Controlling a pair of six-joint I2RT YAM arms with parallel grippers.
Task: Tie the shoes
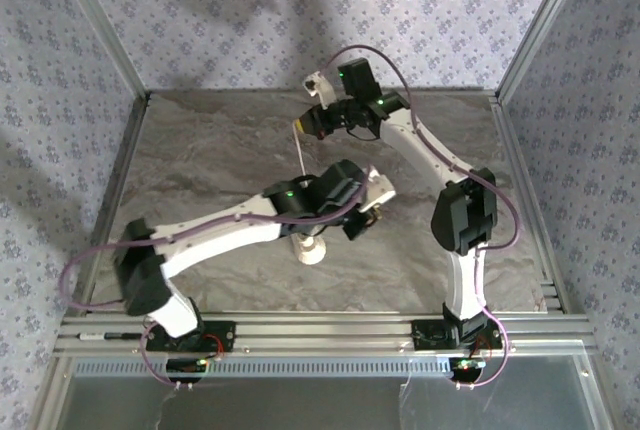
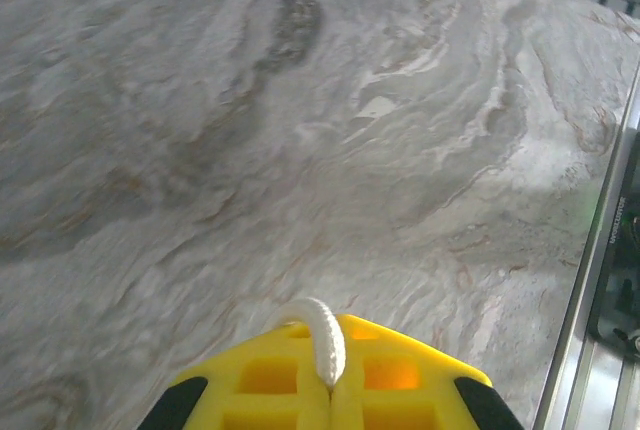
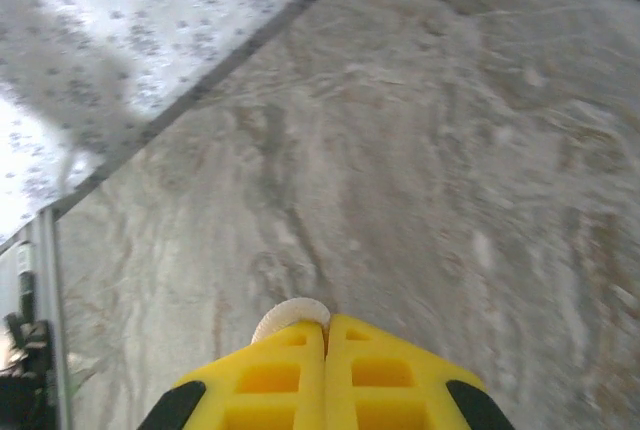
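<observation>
Seen from my overhead camera, the small white sneaker (image 1: 310, 249) sits on the grey marbled table (image 1: 200, 160) near the front middle, partly hidden beneath my left arm (image 1: 230, 225). A thin white lace (image 1: 302, 150) runs in a straight line from there toward the end of my right arm (image 1: 430, 155) at the back of the table. On the left wrist camera, the left gripper (image 2: 332, 360) has its yellow fingers pressed together, pinching a bend of lace at the tips. On the right wrist camera, the right gripper (image 3: 326, 350) is likewise clamped, with a small loop of lace poking out at its tip
</observation>
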